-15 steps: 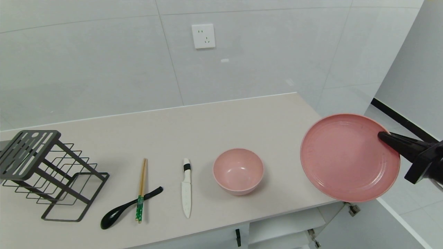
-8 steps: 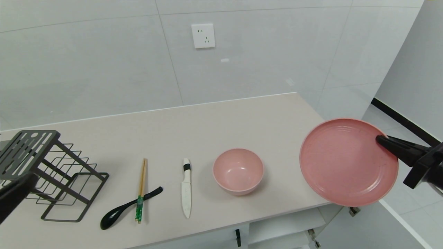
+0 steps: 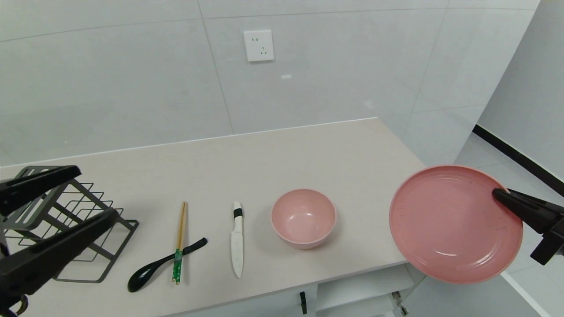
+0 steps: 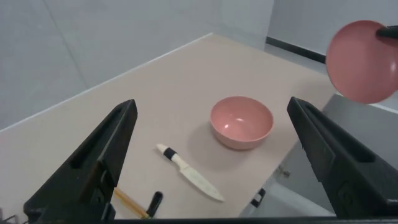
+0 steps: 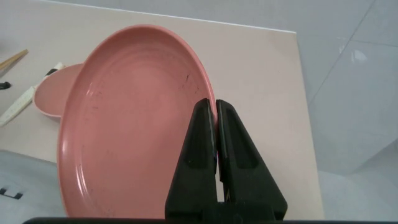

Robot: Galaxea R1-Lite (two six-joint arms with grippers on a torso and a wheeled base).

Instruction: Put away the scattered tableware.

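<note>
Spanning the middle of the head view from left to right, the pale countertop (image 3: 264,163) carries most of the tableware. The pink plate (image 3: 445,229) is at the lower right of the frame, lifted off the surface and tilted with its hollow face toward the camera, past the counter's right end. The right gripper (image 5: 216,106) has its fingers clenched on the plate's rim at its right side, one finger on each face. At the left edge sits the black wire dish rack (image 3: 94,233), standing on the counter. The left gripper (image 3: 98,191) hangs in front of it at the lower left, its fingers spread wide and grasping nothing. Right of centre, the pink bowl (image 3: 303,218) stands upright on the counter, well apart from the plate. Just left of the bowl lies the white knife (image 3: 237,242), its tip toward the bottom of the frame. Further left, the black spoon (image 3: 154,266) lies slantwise, its handle crossing the pair of chopsticks (image 3: 180,229) near their green ends. A white wall socket (image 3: 258,45) is at the top centre.
</note>
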